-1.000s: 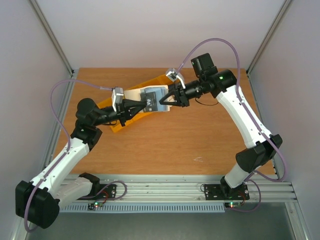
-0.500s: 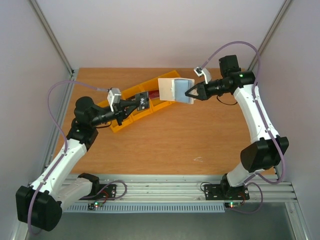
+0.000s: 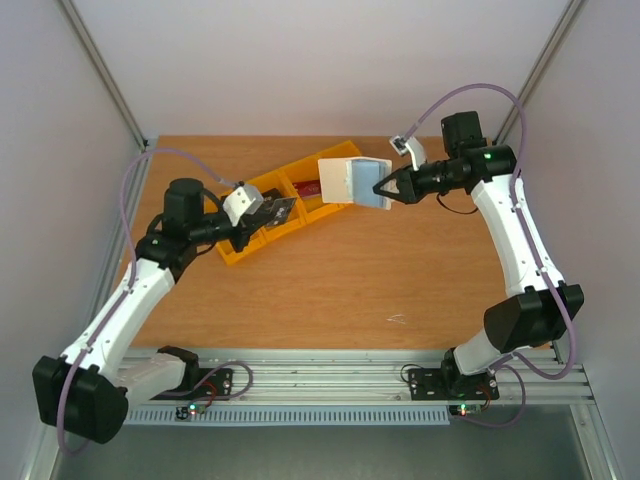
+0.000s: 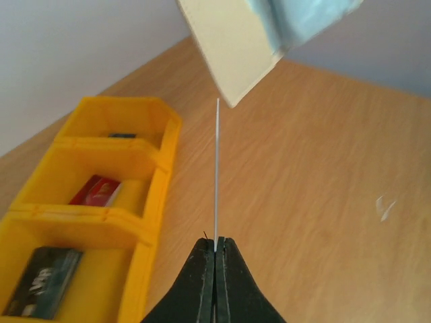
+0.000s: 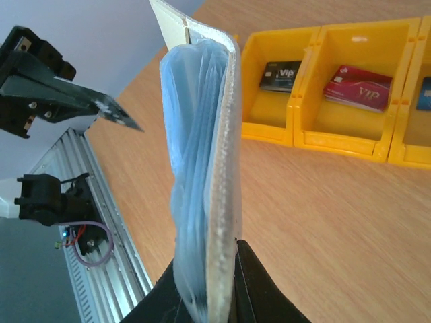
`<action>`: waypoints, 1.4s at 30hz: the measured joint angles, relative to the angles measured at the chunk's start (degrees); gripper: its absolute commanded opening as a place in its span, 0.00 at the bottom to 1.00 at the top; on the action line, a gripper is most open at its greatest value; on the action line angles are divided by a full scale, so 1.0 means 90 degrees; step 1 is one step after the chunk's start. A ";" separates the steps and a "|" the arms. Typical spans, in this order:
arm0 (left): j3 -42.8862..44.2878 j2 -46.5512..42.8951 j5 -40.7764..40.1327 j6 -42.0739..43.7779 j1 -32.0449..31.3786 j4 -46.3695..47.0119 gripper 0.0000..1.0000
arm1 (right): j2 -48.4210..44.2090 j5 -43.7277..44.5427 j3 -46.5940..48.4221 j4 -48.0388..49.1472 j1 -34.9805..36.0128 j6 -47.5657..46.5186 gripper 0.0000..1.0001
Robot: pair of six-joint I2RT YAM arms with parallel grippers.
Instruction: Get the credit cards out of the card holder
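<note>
My right gripper (image 3: 378, 187) is shut on the card holder (image 3: 352, 181), cream outside and pale blue inside, and holds it upright above the table. It shows edge-on in the right wrist view (image 5: 210, 155), between my right fingers (image 5: 252, 289). My left gripper (image 3: 262, 216) is shut on a dark card (image 3: 280, 210) over the yellow bins (image 3: 240, 250). In the left wrist view this card is a thin edge-on line (image 4: 216, 175) rising from the gripper (image 4: 215, 245), and the holder (image 4: 232, 47) hangs above it. The right wrist view shows the held card (image 5: 118, 113) too.
The row of yellow bins (image 4: 101, 219) holds a dark card (image 4: 46, 289), a red card (image 4: 96, 190) and a card at the far end (image 4: 122, 135). The right wrist view shows them as black (image 5: 280, 75), red (image 5: 357, 88) and blue (image 5: 424, 93).
My left gripper pulled the dark card out of the holder and drew it back left over the bins. My right gripper carried the holder right and now holds still.
</note>
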 measured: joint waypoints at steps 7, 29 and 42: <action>0.1236 0.1071 -0.1093 0.2132 0.0000 -0.1668 0.00 | -0.0075 0.0221 -0.0129 -0.0005 0.0000 0.0005 0.01; 0.2055 0.1756 -0.0648 0.2305 0.0029 -0.2283 0.00 | 0.1428 -0.0510 -0.2310 0.0238 0.0316 0.1372 0.01; 0.1955 0.1707 -0.0090 0.1970 0.0029 -0.2268 0.00 | 0.2608 0.0483 -0.2370 0.0187 0.0369 0.1938 0.47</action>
